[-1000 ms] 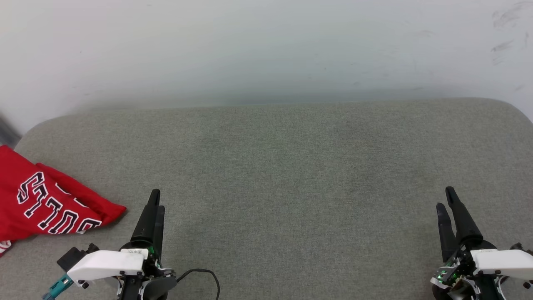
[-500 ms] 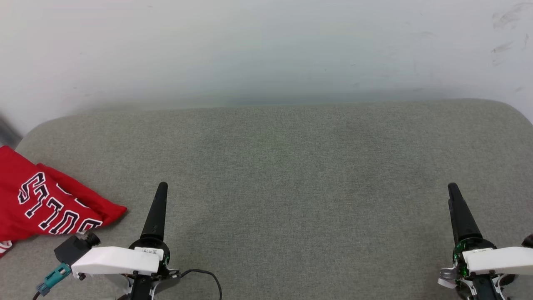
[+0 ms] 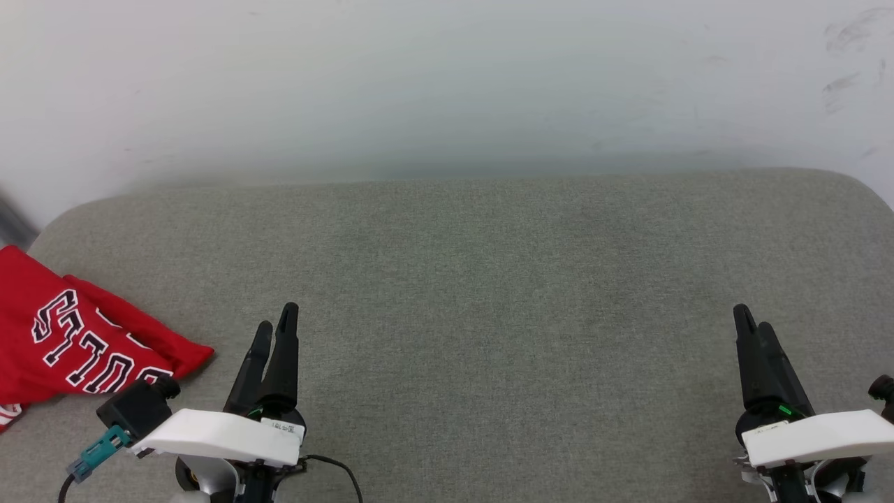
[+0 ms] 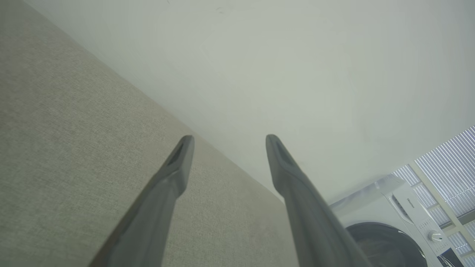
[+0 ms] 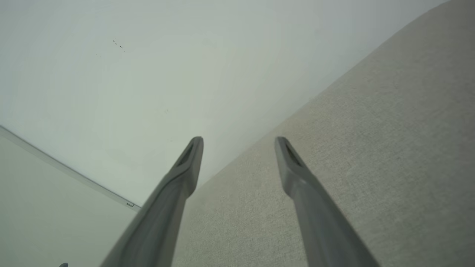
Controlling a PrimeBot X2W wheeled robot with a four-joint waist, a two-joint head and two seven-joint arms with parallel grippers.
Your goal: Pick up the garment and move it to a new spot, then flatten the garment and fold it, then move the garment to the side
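Note:
The garment [image 3: 77,342], a red jersey with black white-outlined lettering, lies folded at the far left of the grey cushion [image 3: 489,279], partly cut off by the head view's left edge. My left gripper [image 3: 276,318] hovers to the right of it, apart from the cloth, its dark fingers open and empty. In the left wrist view my left gripper [image 4: 227,140] stands open over bare cushion. My right gripper [image 3: 753,320] is at the lower right, open and empty. The right wrist view shows my right gripper [image 5: 239,142] with fingers spread and nothing between them.
A pale wall [image 3: 447,84] rises behind the cushion's far edge. A black cable [image 3: 342,471] loops beside the left wrist. A white washing machine [image 4: 393,222] shows at the lower right of the left wrist view.
Both wrists have rolled, so the finger pairs show at a different angle. The left gripper has shifted a little right and forward. The garment has not moved.

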